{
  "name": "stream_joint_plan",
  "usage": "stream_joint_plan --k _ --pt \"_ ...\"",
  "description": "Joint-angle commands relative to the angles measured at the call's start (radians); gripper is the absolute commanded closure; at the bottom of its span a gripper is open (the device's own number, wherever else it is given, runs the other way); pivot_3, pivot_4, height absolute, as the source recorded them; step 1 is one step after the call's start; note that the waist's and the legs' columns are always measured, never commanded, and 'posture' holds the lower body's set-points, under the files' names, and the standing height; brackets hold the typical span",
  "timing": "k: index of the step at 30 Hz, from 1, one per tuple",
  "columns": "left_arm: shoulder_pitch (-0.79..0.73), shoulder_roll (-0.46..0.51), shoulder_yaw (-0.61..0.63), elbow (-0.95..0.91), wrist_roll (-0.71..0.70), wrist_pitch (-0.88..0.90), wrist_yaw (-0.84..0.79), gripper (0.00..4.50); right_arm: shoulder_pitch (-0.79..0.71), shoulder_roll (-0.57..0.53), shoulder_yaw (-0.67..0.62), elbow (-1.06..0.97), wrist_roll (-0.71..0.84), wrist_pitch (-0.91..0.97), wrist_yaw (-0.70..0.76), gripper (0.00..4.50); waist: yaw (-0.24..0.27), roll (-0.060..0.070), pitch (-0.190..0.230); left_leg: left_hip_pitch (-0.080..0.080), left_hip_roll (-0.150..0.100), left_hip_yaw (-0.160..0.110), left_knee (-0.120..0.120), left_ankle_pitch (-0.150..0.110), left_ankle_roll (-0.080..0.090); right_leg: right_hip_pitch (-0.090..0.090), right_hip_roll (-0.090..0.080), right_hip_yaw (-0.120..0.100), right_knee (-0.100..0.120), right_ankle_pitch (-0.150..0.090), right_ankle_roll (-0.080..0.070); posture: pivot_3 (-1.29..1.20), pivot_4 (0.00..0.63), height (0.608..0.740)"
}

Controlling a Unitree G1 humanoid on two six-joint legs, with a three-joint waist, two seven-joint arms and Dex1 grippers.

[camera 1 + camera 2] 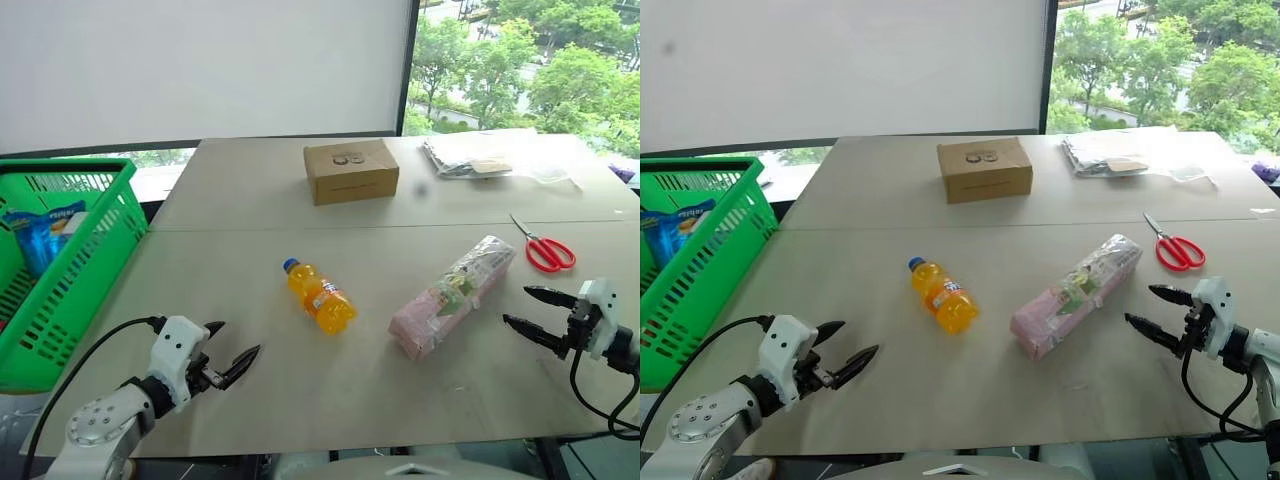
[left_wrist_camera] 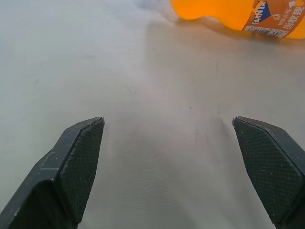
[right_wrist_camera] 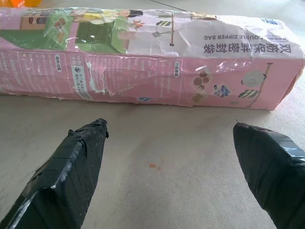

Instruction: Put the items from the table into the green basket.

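Head cam, L eye: large flat beige-grey tabletop [image 1: 300,400] w/ a thin seam across it. Bright green plastic lattice basket [image 1: 95,265] sits off the table's left edge, a blue snack bag [image 1: 45,235] already inside. Brown cardboard box [image 1: 351,171] at the far side past the seam; clear plastic bags [image 1: 465,157] to its right.

Long pink plastic-wrapped pack [image 1: 452,296] lies diagonally right of centre, near end toward me. Small orange drink bottle w/ blue cap [image 1: 318,295] lies on its side just left of the pack, not touching it, cap pointing away. Red-handled scissors [image 1: 545,250] lie beyond the pack's far end, on the right. Both items on the table, well apart from the basket.

My left gripper [image 1: 232,352] is low at the near-left, fingers spread wide, holding nothing, aimed toward the bottle. My right gripper [image 1: 528,312] is at the near-right, fingers also spread, empty, aimed at the pack.

L wrist cam adds what the head cam can't: bottle's label print [image 2: 271,16] close up, bare tabletop between my finger pads [image 2: 83,162].

R wrist cam: pack's long side lies crosswise ahead of my fingertips [image 3: 88,143], near but not touching; printed zipper-bag text and crinkled wrap [image 3: 157,62] readable. A small orange spot [image 3: 152,166] on the table between the fingers.
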Motion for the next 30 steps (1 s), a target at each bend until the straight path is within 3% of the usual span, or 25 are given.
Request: stream_joint_plan --k 1,21,25,30 --pt "0.002 0.008 0.026 -0.043 -0.002 -0.005 0.003 0.07 -0.020 -0.017 -0.008 -0.028 0.003 0.005 0.016 0.00 0.000 0.000 0.000 0.000 0.000 0.000 0.000 0.000 0.000 0.000 0.000 0.000 0.000 0.000 0.000 0.14 0.000 0.724" --pt "0.024 -0.012 0.005 -0.113 -0.032 0.050 0.010 0.07 -0.014 -0.027 -0.012 -0.046 0.008 0.036 0.066 0.00 0.002 -0.001 0.000 0.000 0.000 0.000 0.000 0.000 0.000 0.000 0.000 -0.001 0.000 0.000 0.000 0.14 0.000 0.724" --pt "0.047 -0.039 0.065 -0.226 -0.191 0.206 0.052 0.07 -0.008 -0.033 -0.011 -0.076 0.026 0.061 0.086 0.00 0.001 -0.001 0.001 0.000 0.000 0.000 0.000 0.000 0.000 0.000 0.000 -0.001 0.000 0.000 0.000 0.14 0.000 0.724" --pt "0.036 -0.057 0.115 -0.369 -0.393 0.371 0.149 0.07 -0.003 -0.045 0.017 -0.263 0.083 0.189 0.108 0.00 0.000 0.000 0.002 0.000 0.000 -0.001 0.000 0.000 0.000 0.000 0.000 0.000 0.000 0.000 0.000 0.13 0.000 0.724"
